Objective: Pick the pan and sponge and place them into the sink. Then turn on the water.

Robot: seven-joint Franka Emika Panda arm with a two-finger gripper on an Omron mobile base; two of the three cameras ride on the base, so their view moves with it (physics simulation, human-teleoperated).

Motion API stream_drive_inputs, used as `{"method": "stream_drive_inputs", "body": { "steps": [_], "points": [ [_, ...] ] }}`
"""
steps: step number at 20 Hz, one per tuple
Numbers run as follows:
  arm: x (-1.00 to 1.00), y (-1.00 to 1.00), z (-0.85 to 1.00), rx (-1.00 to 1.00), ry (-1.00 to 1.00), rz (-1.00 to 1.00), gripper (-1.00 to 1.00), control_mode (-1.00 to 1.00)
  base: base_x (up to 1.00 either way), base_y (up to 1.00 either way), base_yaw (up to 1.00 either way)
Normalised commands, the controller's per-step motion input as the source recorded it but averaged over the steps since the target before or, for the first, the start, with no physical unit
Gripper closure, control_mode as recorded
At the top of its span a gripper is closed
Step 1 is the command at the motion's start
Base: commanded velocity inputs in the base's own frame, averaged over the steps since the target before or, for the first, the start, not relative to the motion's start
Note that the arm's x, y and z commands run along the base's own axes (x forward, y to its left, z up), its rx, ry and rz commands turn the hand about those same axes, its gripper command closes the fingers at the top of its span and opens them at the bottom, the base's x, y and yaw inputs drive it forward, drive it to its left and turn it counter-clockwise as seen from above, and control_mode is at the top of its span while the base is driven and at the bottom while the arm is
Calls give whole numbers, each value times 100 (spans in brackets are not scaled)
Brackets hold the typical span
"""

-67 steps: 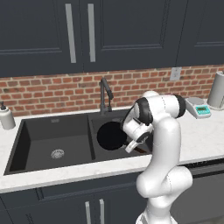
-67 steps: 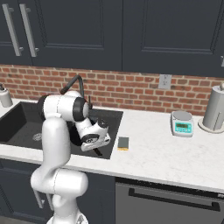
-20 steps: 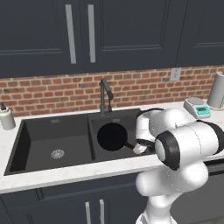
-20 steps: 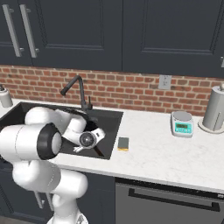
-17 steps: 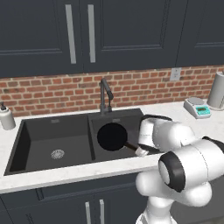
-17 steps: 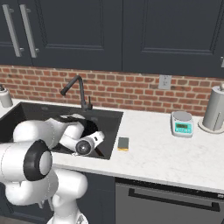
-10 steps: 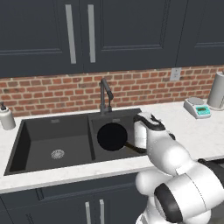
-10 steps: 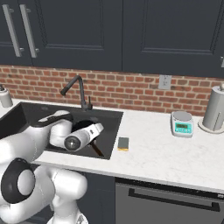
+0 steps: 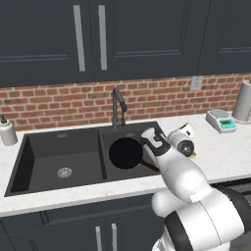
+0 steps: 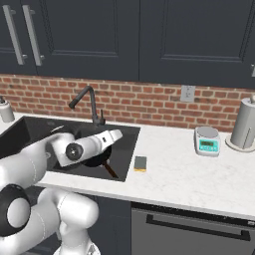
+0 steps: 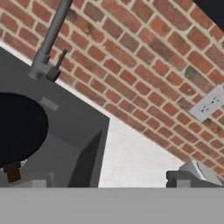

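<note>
The pan lies flat in the right basin of the sink, its thin brown handle running toward the near right corner of that basin and resting against the near rim. From the right base view the pan is partly hidden behind the arm, with the handle sticking out toward the front edge of the counter. The sponge sits on the counter just right of the sink, green layer up, apart from the pan. The left basin holds only its round steel drain.

The gripper hangs over the right part of the right basin, above the pan, pointing toward the brick wall; its jaws are spread wide and hold nothing. In the hand view two grey fingertips show at the bottom.

The faucet stands at the far edge between the basins. A soap dispenser stands left of the sink, and a small scale and a paper towel roll stand far right by the brick wall.
</note>
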Motion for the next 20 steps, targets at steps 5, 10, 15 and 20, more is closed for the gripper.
{"method": "stream_drive_inputs", "body": {
  "steps": [5, 10, 15, 20],
  "points": [
    [-48, -65, 89, 10, 28, -1, -100, -100, 0, 0, 0],
    [-76, -58, 72, 19, 31, 0, -100, -100, 0, 0, 0],
    [-83, -47, 61, 24, 33, 0, -100, -100, 0, 0, 0],
    [-62, -43, 47, 27, 48, 5, -100, -100, 0, 0, 0]
  ]
}}
